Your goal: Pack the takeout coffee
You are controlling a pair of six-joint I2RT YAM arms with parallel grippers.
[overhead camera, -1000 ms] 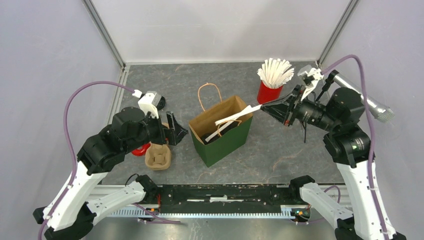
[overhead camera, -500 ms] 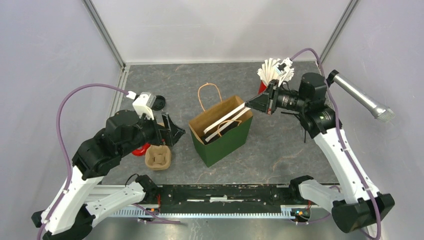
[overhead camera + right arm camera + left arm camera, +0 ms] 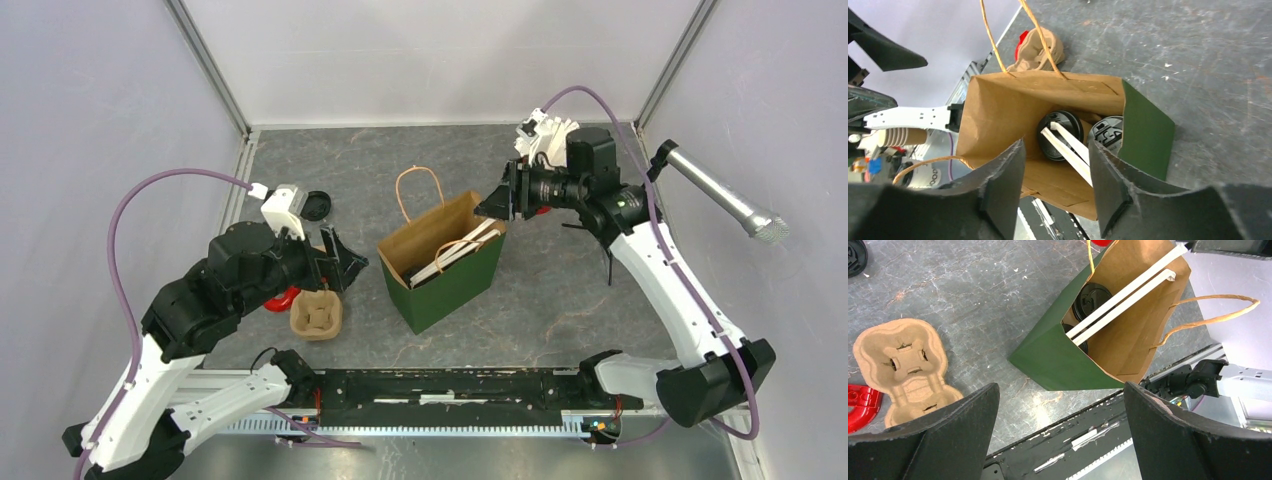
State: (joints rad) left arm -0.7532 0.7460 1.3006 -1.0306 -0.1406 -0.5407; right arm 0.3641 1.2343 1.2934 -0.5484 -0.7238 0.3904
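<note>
The green bag [image 3: 445, 285] with a brown inside stands open in the middle of the table. The takeout coffee sits at its bottom: two cups of which only the black lids [image 3: 1060, 131] [image 3: 1108, 132] show, one lid [image 3: 1092, 299] also showing in the left wrist view. Two white straws [image 3: 1068, 147] [image 3: 1128, 292] lean from the lids up to the bag's right rim. My right gripper [image 3: 497, 205] [image 3: 1057, 150] hangs open just above that rim, the straw ends passing between its fingers without being pinched. Left of the bag, my left gripper [image 3: 345, 258] [image 3: 1060, 390] is wide open and holds nothing.
A brown pulp cup carrier [image 3: 316, 315] [image 3: 903, 370] lies left of the bag beside a red object [image 3: 283, 298]. A loose black lid [image 3: 317, 206] lies further back. White straws [image 3: 545, 135] stick up behind my right arm. A microphone [image 3: 720, 205] leans in at the right.
My right gripper has swung left over the bag, lowered a second straw into it and opened, letting it go. The left arm has hardly moved.
</note>
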